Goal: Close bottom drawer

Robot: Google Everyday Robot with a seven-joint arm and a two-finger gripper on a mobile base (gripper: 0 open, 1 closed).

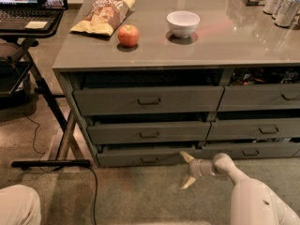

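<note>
The bottom drawer (126,157) shows a wide, slim grey front with a small dark pull handle (149,160) at its middle. It is lowest in the left stack, level, and almost flush beneath the drawer above; the gripper (187,169), fingers spread, hovers at its right end
</note>
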